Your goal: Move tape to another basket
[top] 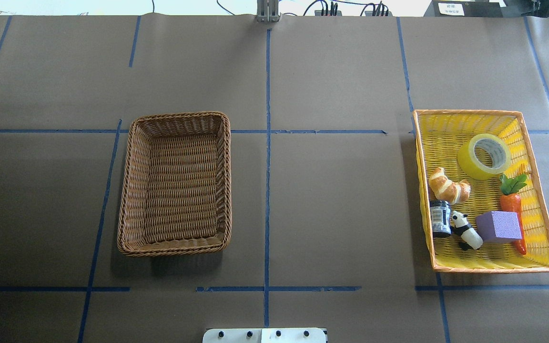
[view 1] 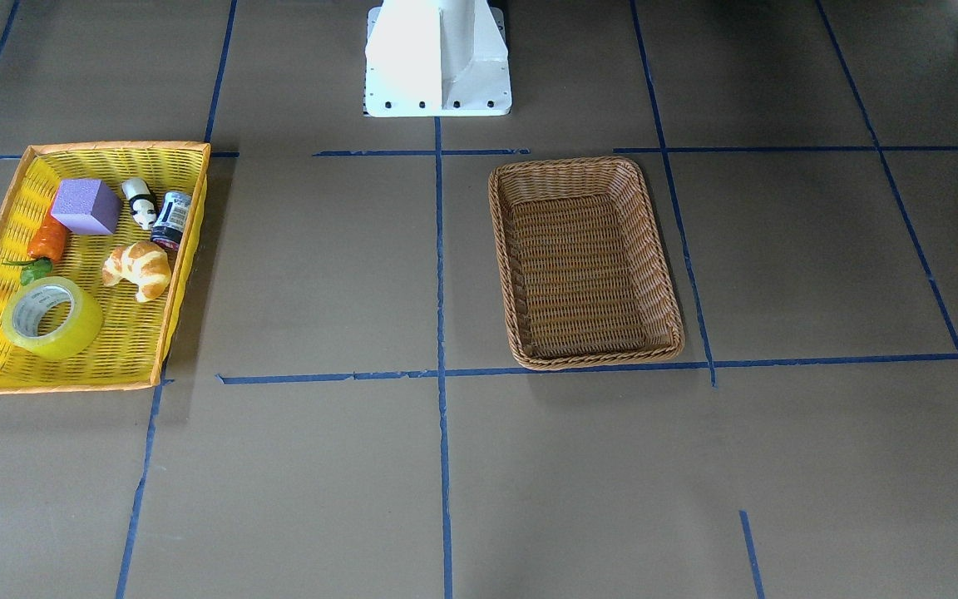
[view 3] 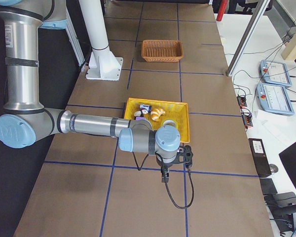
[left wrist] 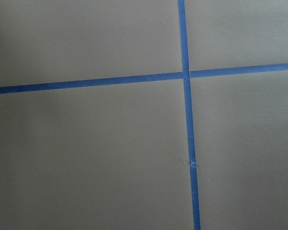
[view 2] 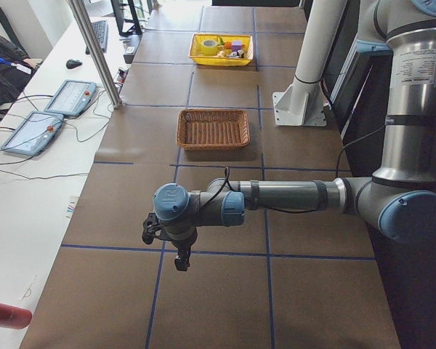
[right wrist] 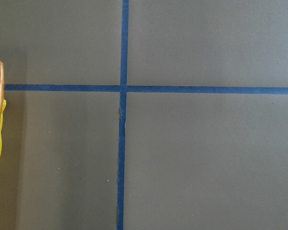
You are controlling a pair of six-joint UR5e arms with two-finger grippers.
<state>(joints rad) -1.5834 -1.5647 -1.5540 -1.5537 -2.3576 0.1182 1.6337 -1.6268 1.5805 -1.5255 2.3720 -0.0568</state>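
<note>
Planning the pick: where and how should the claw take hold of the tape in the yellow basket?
Probably from straight above: the tape lies nearly flat, hole up. One claw finger inside the core, one outside, pinching the ring wall on the side away from the carrot leaves, which sit close.

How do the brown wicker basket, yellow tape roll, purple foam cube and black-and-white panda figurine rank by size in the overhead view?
Largest to smallest:
brown wicker basket
yellow tape roll
purple foam cube
panda figurine
</note>
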